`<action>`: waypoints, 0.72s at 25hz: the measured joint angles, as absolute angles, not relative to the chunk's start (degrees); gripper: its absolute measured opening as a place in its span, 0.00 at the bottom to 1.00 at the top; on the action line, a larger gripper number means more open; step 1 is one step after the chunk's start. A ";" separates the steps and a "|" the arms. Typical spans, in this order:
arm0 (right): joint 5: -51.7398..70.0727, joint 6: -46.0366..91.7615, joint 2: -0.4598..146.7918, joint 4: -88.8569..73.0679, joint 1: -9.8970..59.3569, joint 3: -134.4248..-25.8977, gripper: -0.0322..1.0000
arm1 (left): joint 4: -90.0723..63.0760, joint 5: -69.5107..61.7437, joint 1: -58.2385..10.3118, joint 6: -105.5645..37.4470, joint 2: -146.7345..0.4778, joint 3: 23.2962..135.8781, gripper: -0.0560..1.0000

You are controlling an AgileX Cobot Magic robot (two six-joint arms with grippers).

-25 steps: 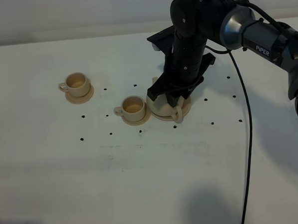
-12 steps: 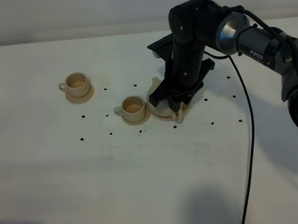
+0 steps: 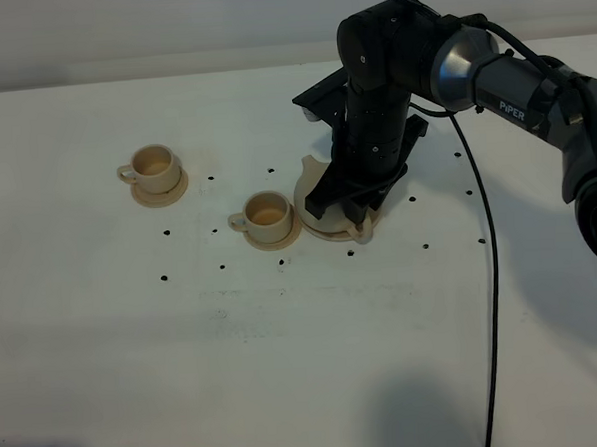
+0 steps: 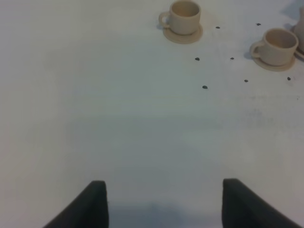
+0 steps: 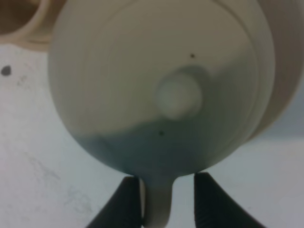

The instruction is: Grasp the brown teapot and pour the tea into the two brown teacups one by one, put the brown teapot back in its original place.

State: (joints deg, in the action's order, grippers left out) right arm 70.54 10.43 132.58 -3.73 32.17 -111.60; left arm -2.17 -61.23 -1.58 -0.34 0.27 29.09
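Note:
The brown teapot (image 3: 313,197) stands on its wide saucer (image 3: 324,229), mostly hidden under my right arm; its spout points to the far left and its loop handle (image 3: 358,226) faces the front. In the right wrist view I look down on the lid and knob (image 5: 179,98). My right gripper (image 5: 166,204) straddles the handle (image 5: 158,204), one finger touching it and a gap showing at the other. Two brown teacups on small saucers stand to the left, one near the teapot (image 3: 268,213) and one farther left (image 3: 156,166). My left gripper (image 4: 164,204) is open and empty above bare table.
The white table (image 3: 316,363) carries small black dots around the cups and the teapot. A black cable (image 3: 496,273) hangs from the right arm down to the front edge. The left wrist view shows both cups, far one (image 4: 185,14) and near one (image 4: 280,43).
My right arm has shifted slightly left and lower over the teapot, bringing the fingers down around the handle. The cups have not moved, but the teapot has turned slightly.

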 joint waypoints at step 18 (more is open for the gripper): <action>70.49 16.78 132.58 -2.90 32.17 -111.60 0.28 | -2.17 -61.23 -1.58 -0.34 0.27 29.09 0.52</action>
State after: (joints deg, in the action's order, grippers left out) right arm 70.49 16.78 132.58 -2.90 32.17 -111.60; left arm -2.17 -61.23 -1.58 -0.34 0.27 29.09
